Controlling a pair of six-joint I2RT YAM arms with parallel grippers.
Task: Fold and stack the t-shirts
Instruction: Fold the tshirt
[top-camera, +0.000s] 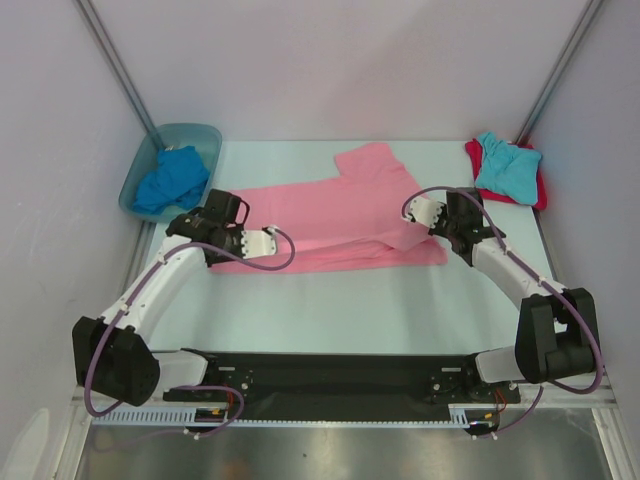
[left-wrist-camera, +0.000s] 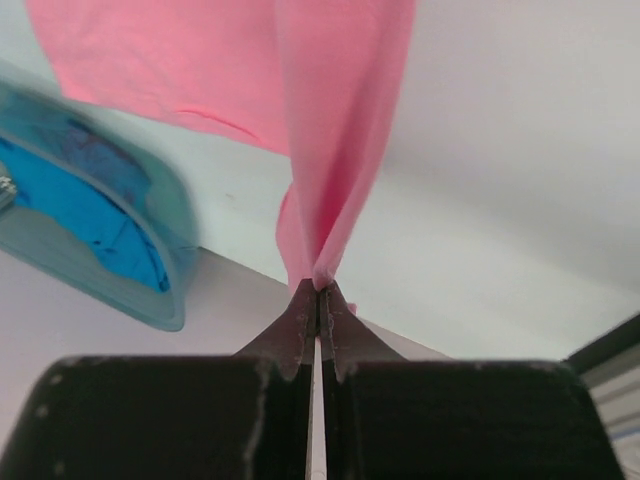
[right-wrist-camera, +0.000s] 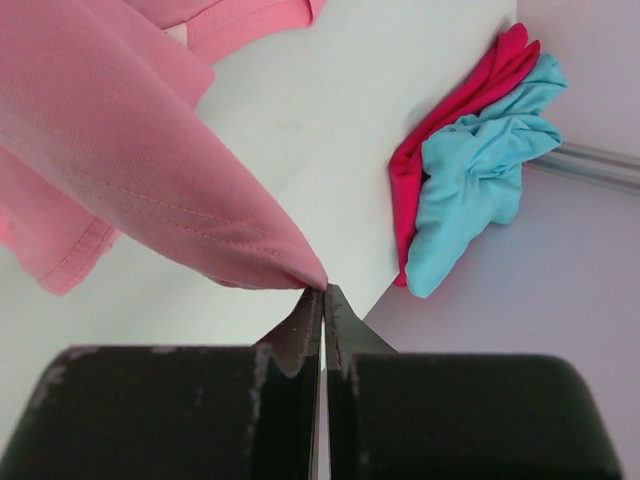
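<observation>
The pink t-shirt (top-camera: 340, 215) lies spread across the middle of the table, partly folded, with one sleeve toward the back. My left gripper (top-camera: 215, 232) is shut on its left edge; the cloth (left-wrist-camera: 330, 120) rises from the closed fingertips (left-wrist-camera: 318, 290). My right gripper (top-camera: 440, 228) is shut on a corner of the pink t-shirt (right-wrist-camera: 150, 170) at the right end, pinched at the tips (right-wrist-camera: 324, 290). A turquoise t-shirt (top-camera: 505, 165) lies crumpled on a red t-shirt (top-camera: 535, 192) at the back right. A royal blue t-shirt (top-camera: 170, 180) sits in the tub.
A blue-green translucent tub (top-camera: 200, 135) stands at the back left corner, also seen in the left wrist view (left-wrist-camera: 150, 260). Grey walls and metal posts enclose the table. A black rail (top-camera: 330, 375) runs along the near edge between the arm bases.
</observation>
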